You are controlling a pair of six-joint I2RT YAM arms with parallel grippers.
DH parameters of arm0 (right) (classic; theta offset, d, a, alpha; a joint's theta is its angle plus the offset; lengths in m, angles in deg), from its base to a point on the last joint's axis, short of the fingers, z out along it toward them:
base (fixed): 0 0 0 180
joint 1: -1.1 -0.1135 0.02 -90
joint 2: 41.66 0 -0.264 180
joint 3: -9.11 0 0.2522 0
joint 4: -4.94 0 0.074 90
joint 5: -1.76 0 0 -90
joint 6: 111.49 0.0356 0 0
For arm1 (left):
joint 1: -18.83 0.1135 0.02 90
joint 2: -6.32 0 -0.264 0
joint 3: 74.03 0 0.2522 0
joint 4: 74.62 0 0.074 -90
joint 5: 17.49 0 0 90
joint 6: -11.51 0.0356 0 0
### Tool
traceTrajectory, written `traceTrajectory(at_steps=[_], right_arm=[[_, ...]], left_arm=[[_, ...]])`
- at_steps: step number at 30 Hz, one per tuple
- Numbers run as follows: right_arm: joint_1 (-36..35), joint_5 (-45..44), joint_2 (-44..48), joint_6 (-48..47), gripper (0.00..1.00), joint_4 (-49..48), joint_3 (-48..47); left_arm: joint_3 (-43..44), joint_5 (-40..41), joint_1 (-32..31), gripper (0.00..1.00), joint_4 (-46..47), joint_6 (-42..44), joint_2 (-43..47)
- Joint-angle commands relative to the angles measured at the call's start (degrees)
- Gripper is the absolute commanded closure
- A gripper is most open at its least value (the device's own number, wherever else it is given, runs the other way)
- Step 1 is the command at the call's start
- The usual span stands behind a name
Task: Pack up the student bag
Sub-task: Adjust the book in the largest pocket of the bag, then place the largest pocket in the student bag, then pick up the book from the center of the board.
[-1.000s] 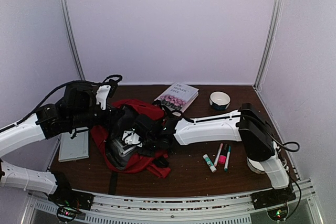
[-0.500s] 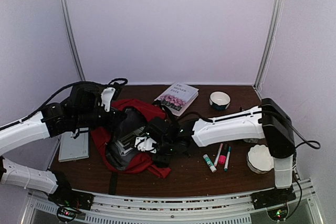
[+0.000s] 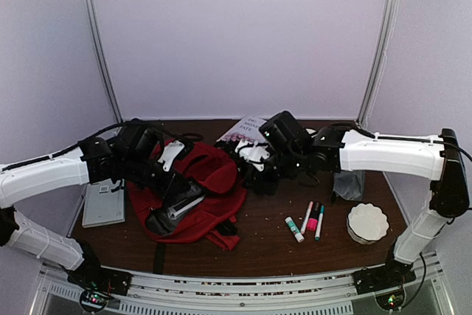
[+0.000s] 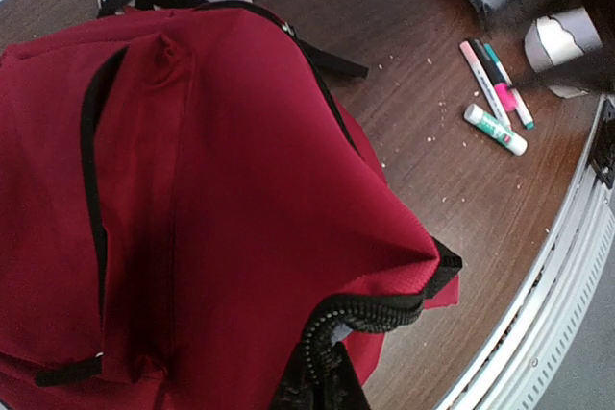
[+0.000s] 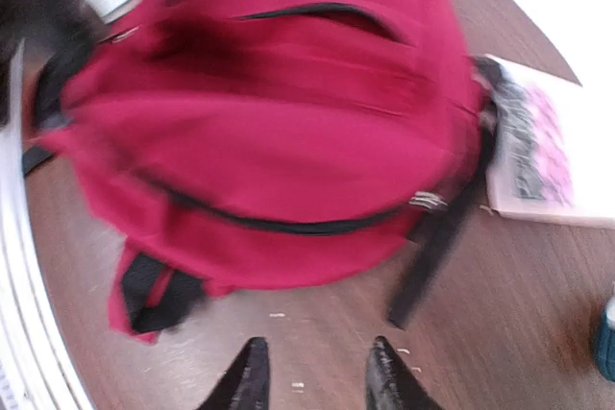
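- student bag [image 3: 210,182] lies left-centre on the table, long axis running far to near, mouth toward the near edge.
- left gripper [image 4: 322,386] looks pinched on the bag's zip rim.
- right gripper [image 5: 317,376]: 2 fingers spread, empty. The bag is just to its left.
- markers [image 3: 313,215] are nearer the right arm, but the book is likely its pick.

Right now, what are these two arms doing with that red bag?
Two robot arms are packing a red student bag. The left pincer seems to pinch its zip edge, tenting the fabric. The right pincer hovers open and empty beside it. Pens and a book lie on the table, not yet packed.
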Motion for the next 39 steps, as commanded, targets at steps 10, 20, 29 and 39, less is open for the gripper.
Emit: traceTrajectory(at_steps=[10,20,29,39], right_arm=[[27.9,22.0,-25.2,33.3,0.49,-4.1,-19.3],[31.5,35.1,-38.6,53.3,0.46,-16.1,-25.9],[31.2,35.4,-42.1,59.8,0.48,-21.1,-26.6],[31.0,36.3,-44.0,63.3,0.59,-24.0,-26.6]], left_arm=[[1.9,-6.5,-0.3,1.00,1.9,1.8,-8.7],[10.2,-19.3,-0.6,0.59,-14.9,12.2,-16.0],[24.2,-11.2,0.6,0.44,-13.8,17.3,-16.1],[34.9,-0.2,7.0,0.42,0.5,9.1,-29.3]])
